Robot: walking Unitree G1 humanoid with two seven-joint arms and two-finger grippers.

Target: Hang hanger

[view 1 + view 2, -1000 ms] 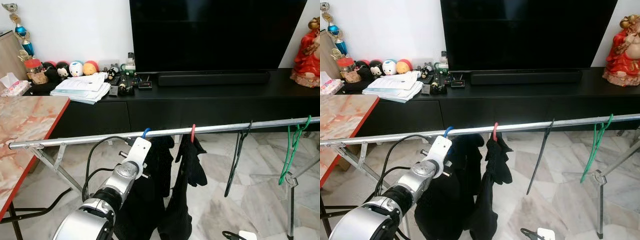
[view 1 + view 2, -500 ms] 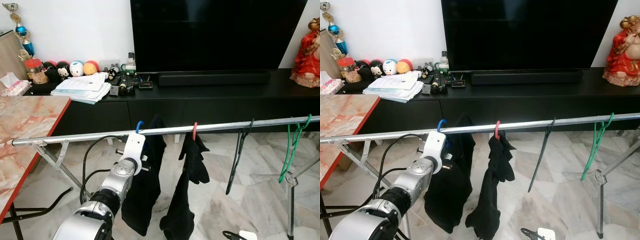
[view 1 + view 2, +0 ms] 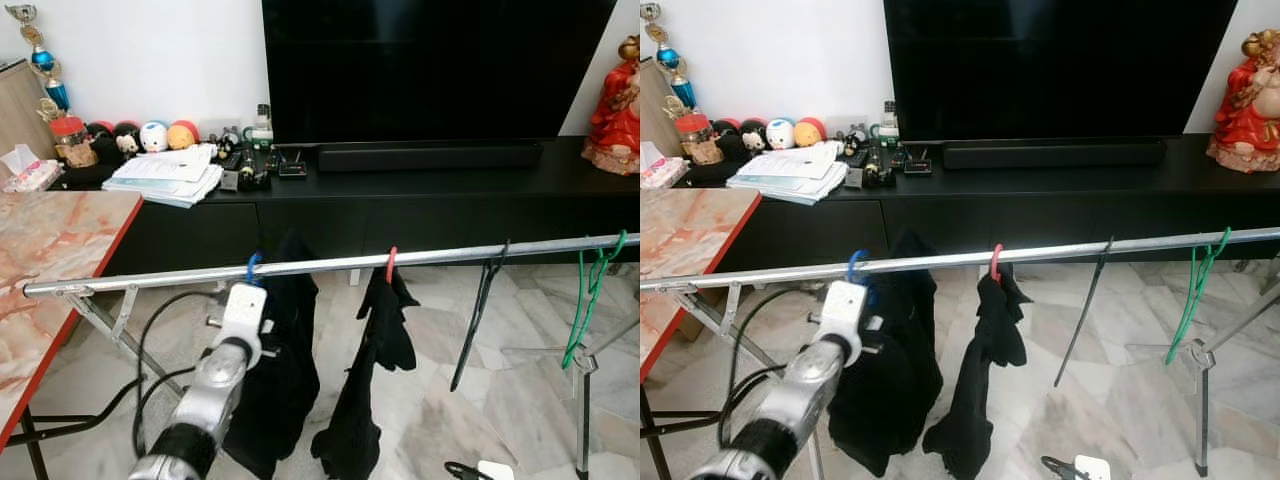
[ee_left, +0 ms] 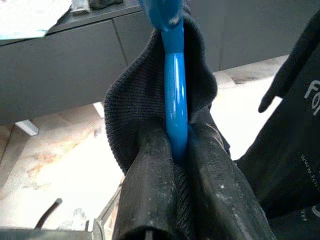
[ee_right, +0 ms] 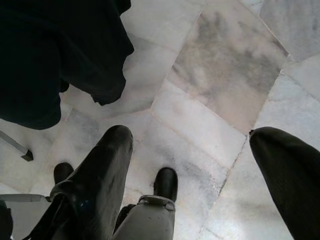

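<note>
Left gripper (image 4: 176, 150): raised to the rail (image 3: 330, 264), fingers (image 4: 150, 190) clenched on the neck of the blue hanger (image 4: 175, 90). Blue hanger: hook over the rail, left of centre, carrying a black garment (image 3: 275, 380). To its right along the rail: red hanger (image 3: 390, 264) with black clothing, black hanger (image 3: 478, 315), green hanger (image 3: 585, 300). Right gripper (image 5: 200, 165): low, fingers spread, grasping nothing, above the marble floor (image 5: 220, 75). Far side: black cabinet (image 3: 420, 205).
</note>
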